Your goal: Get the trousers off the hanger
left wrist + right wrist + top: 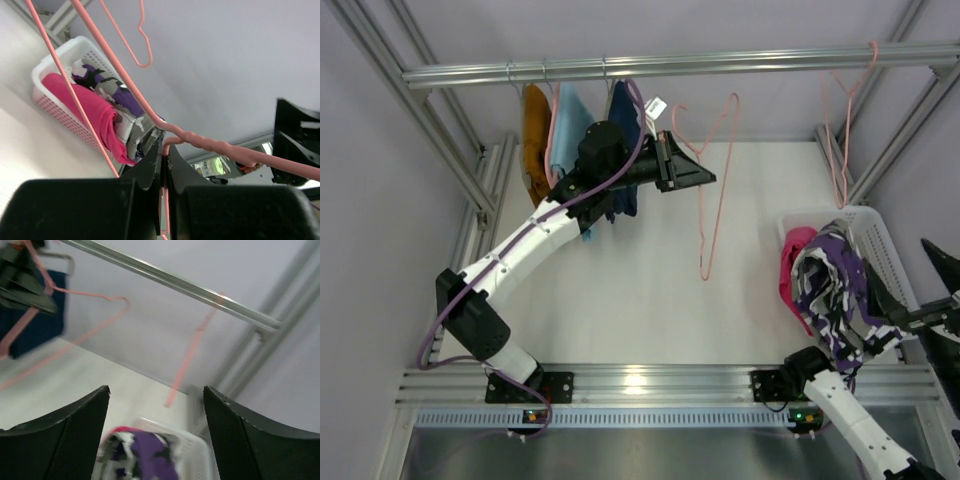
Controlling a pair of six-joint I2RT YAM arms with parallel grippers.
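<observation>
The magenta-pink trousers (794, 268) and the navy, white and purple patterned trousers (835, 288) lie piled in a white basket (882, 248) at the right. My left gripper (686, 165) is shut on the neck of an empty pink hanger (706, 215) and holds it in the air below the rail. In the left wrist view the jaws (165, 150) pinch the hanger wire (215, 145). My right gripper (932, 292) is open and empty above the right part of the basket. In the right wrist view it (156, 390) is above the patterned trousers (145, 457).
A metal rail (670, 66) crosses the back. Orange (535, 140), light blue (570, 125) and navy (624, 120) garments hang at its left. A second empty pink hanger (840, 125) hangs at its right. Frame posts stand at both sides.
</observation>
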